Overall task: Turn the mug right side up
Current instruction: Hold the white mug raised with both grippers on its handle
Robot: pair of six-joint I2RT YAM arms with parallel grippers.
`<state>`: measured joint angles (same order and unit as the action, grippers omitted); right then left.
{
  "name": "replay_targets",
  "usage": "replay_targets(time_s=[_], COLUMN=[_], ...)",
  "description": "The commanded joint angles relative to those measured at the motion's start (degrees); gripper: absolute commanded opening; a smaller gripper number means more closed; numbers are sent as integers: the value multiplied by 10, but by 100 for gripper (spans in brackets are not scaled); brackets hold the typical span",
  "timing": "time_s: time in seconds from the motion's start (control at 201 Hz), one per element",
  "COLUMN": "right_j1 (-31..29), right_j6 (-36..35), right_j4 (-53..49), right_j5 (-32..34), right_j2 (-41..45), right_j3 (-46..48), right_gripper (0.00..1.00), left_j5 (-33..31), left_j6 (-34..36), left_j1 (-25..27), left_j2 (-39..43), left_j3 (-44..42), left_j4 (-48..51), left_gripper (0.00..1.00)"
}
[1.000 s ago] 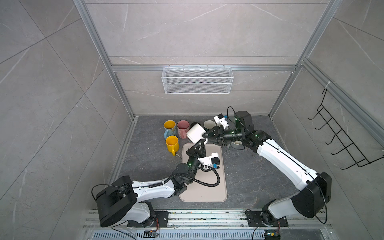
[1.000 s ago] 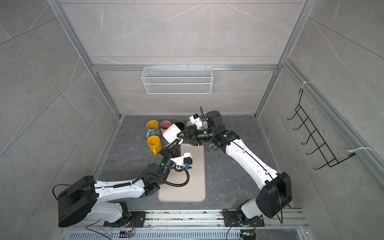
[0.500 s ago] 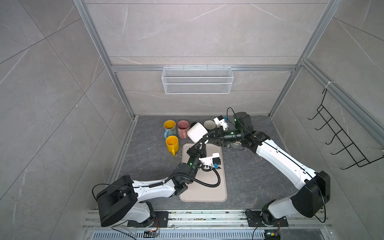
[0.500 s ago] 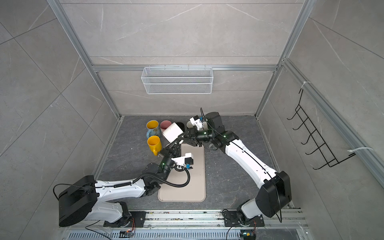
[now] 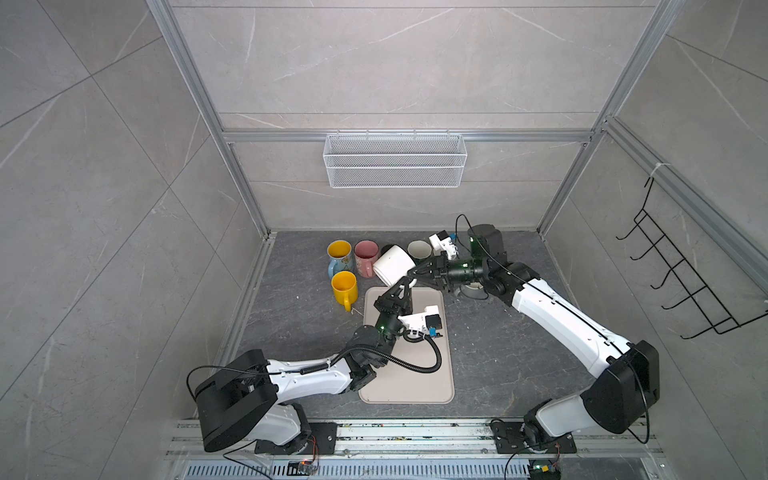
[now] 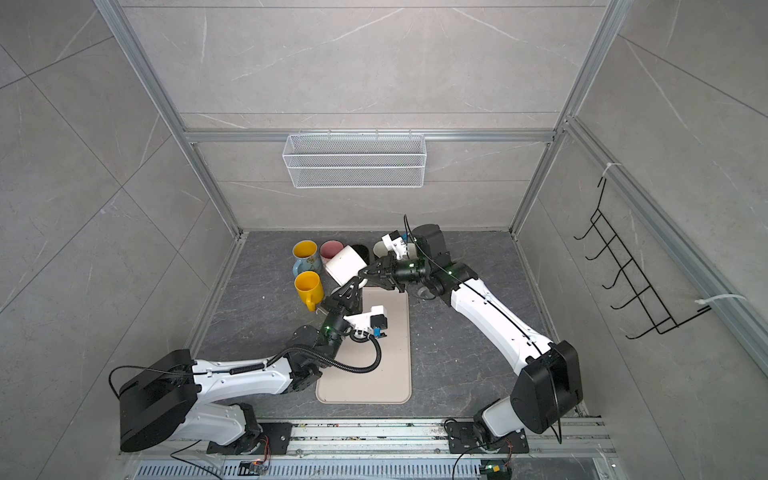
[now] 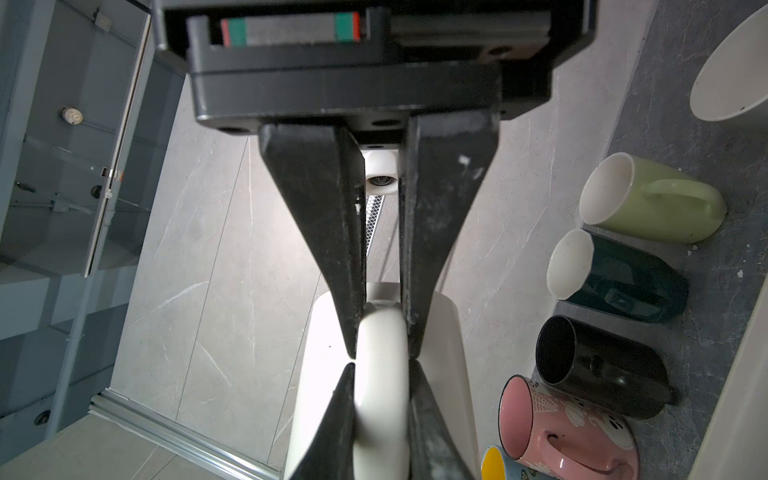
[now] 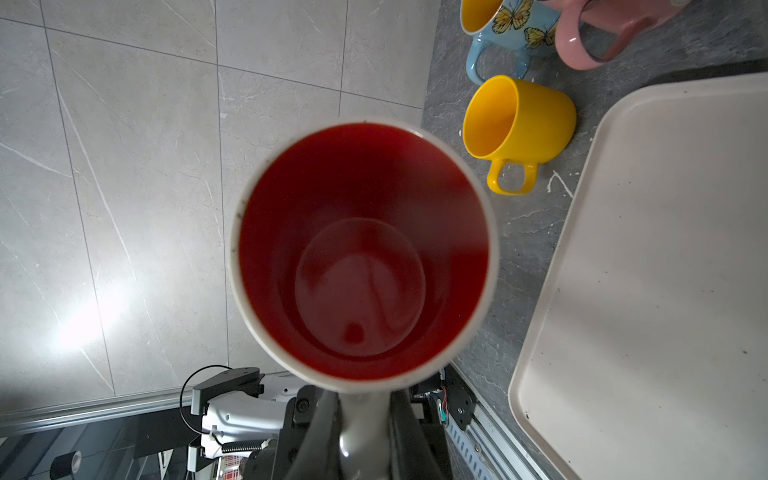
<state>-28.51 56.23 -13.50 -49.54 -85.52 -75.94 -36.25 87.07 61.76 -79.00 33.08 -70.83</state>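
Mugs on two sides, free tray underneath

The left hand (image 7: 383,358) and right hand (image 5: 417,272) meet tip to tip on the raised white mug (image 5: 392,266), barring each other. Left of the left hand stand the yellow mug (image 5: 344,287), blue mug (image 5: 338,257) and pink mug (image 5: 365,257); on the right hand's wall side, the green mug (image 5: 419,249). Beneath the left hand, the tray (image 5: 415,378) lies bare.

Cam looks into white mug (image 8: 361,249) w/ red inside, yellow mug (image 8: 519,120) near tray (image 8: 665,291).
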Motion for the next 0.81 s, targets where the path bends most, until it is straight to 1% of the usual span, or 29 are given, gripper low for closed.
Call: replay_targets(time_s=[0.0,0.134,0.249,0.343,0.498,0.597,0.712,0.801], right_j1=[-7,-7,-8,-8,-8,-8,-8,-8], right_j6=[6,7,8,9,9,11,13,13], right_j4=[0,4,10,15,18,23,25,26], right_j5=[-1,2,4,5,7,7,8,10], right_j2=[3,10,16,19,20,19,18,20], right_j3=[18,24,32,36,40,43,45,45], right_gripper=[0,0,0,0,0,0,0,0], left_j5=[27,9,2,-9,-24,-30,-34,-35], left_j6=[30,24,22,22,23,25,14,3], left_j1=[7,7,7,7,7,8,9,9], left_j2=[8,4,0,-3,-4,-1,6,14], left_j3=[42,54,58,64,69,69,67,63], left_j4=[-102,-102,-101,-102,-102,-101,-102,-102], left_gripper=[0,0,10,12,21,23,27,33])
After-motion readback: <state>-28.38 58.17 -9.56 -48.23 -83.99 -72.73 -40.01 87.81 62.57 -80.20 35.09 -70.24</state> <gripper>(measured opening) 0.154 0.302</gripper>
